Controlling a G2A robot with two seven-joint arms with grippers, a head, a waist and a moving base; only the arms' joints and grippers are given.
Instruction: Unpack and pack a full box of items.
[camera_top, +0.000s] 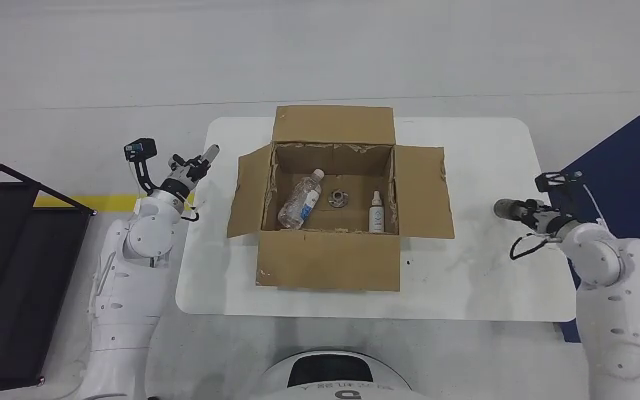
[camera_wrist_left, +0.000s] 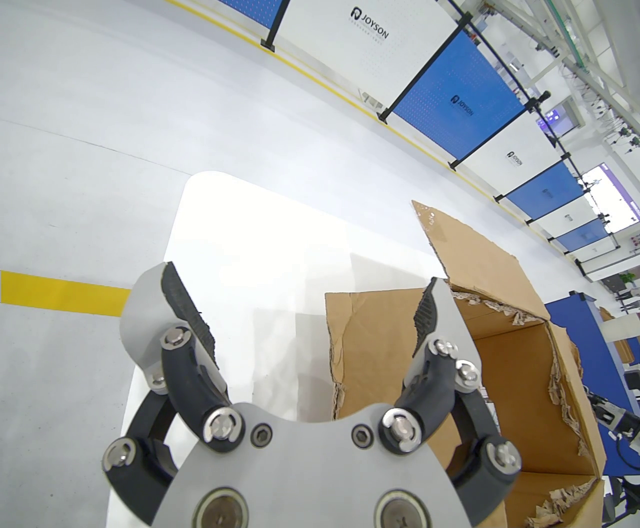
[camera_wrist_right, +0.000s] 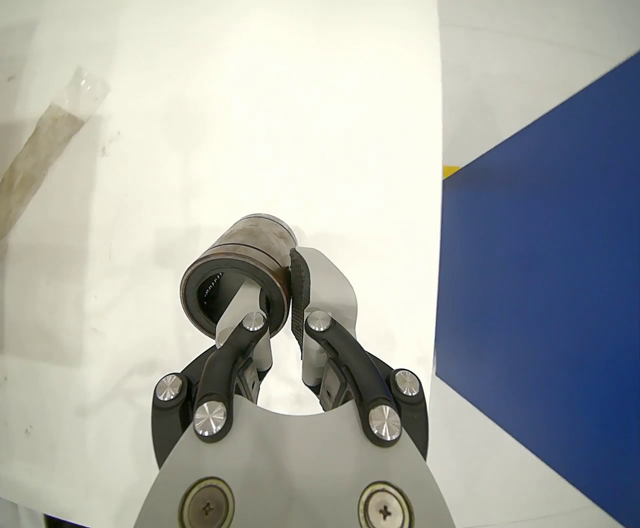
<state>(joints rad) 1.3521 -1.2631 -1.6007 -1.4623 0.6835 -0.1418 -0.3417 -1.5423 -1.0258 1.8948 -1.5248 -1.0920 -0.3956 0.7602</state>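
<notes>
An open cardboard box (camera_top: 330, 262) stands mid-table with its flaps spread (camera_wrist_left: 515, 320). Inside lie a clear plastic bottle (camera_top: 300, 199), a small metal part (camera_top: 338, 197) and a white spray bottle (camera_top: 376, 212). My left gripper (camera_top: 205, 158) hovers open and empty off the table's left edge, its fingertips (camera_wrist_left: 300, 295) pointing toward the box. My right gripper (camera_top: 505, 209) is near the table's right side, shut on a metal cylinder bearing (camera_wrist_right: 240, 272); one finger runs through its bore, the other pad (camera_wrist_right: 299, 280) presses its outer wall.
The white table (camera_top: 470, 270) has bare surface left and right of the box. A strip of clear tape (camera_wrist_right: 40, 150) is on the box's right flap. A blue panel (camera_wrist_right: 540, 280) stands off the right edge, a black frame (camera_top: 30, 270) off the left.
</notes>
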